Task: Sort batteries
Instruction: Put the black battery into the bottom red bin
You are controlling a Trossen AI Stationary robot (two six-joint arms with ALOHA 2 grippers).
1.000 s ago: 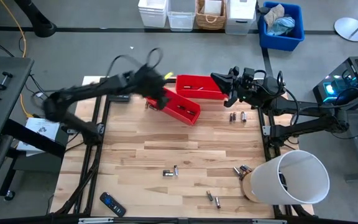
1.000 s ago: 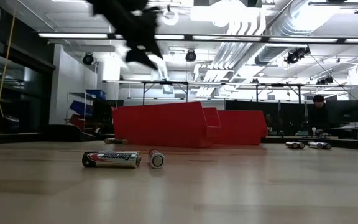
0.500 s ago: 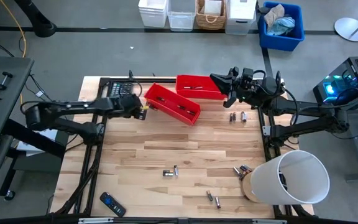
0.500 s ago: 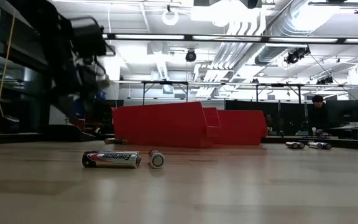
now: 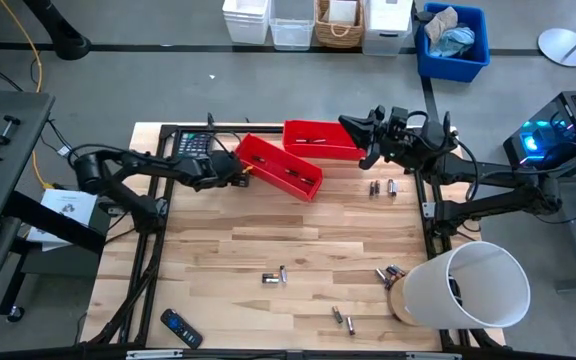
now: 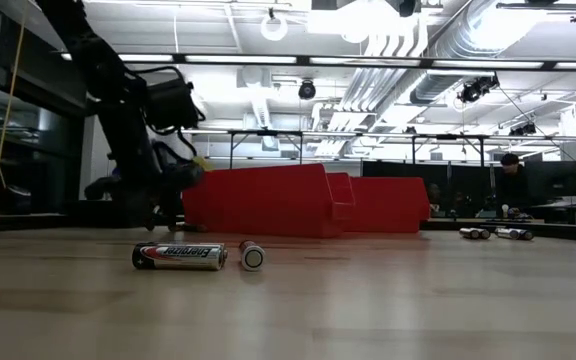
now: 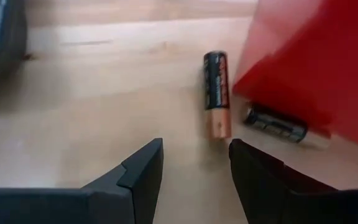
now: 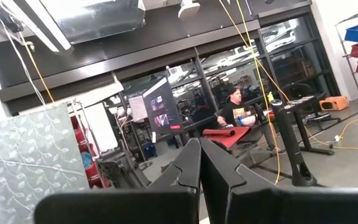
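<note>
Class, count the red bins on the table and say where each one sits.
2: one red bin angled beside the left gripper; the other red bin behind it, near the right gripper.

Left arm: reaching low from the left edge of the surface toward its far middle, forearm sloping steeply down, wrist angled down. Left gripper (image 7: 194,165): close above the surface, fingers (image 7: 143,167) parted with a clear gap, nothing between them.

Right arm: folded at the far right side, held raised and level. Right gripper (image 8: 200,163): fingers pressed together, empty, pointing outward into the room.
</note>
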